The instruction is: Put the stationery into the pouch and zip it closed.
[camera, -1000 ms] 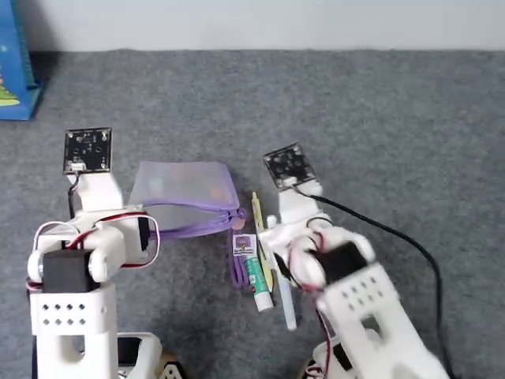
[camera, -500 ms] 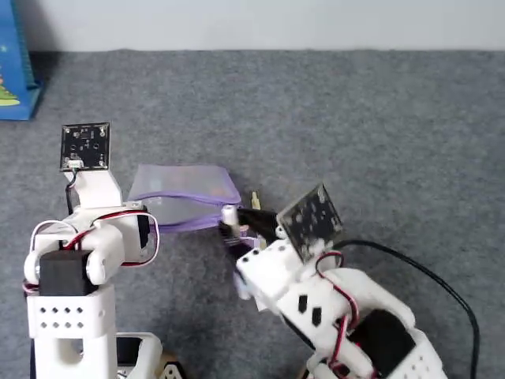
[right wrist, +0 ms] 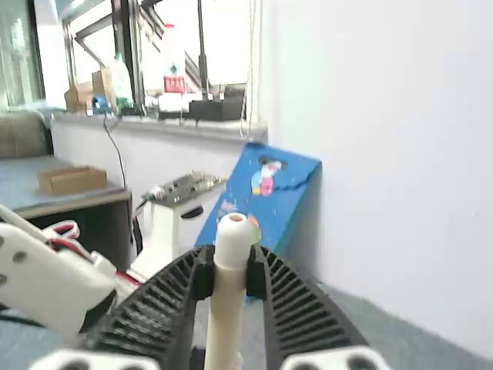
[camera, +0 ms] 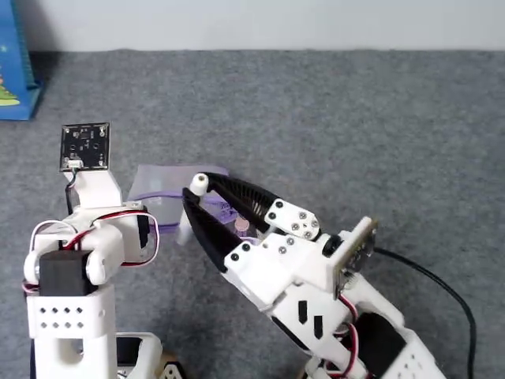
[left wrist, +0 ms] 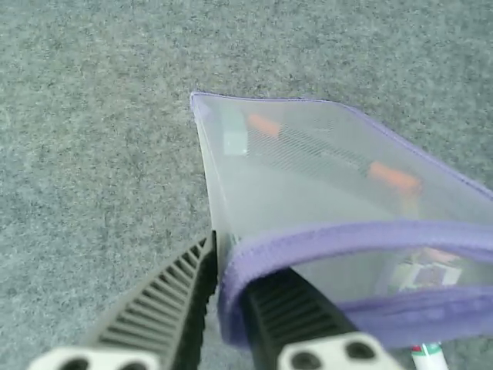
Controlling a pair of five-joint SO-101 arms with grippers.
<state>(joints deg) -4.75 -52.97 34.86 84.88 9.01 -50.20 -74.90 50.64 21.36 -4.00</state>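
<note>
Loading looks to be the step in hand. The left gripper (left wrist: 227, 266) has its fingers pinching the purple rim of the pouch (camera: 166, 185), which lies on the left of the grey bench (camera: 355, 118), just beyond the left arm. Its mouth is held a little open, and orange bits show through its clear side. The right gripper (camera: 192, 196) hangs over the pouch's right end, fingers clamped on a white pen (right wrist: 229, 254) whose end pokes past the tips. Next, I'd say, the pen needs tipping down, lining up with the gap, pushing in and letting go. The zip comes last.
</note>
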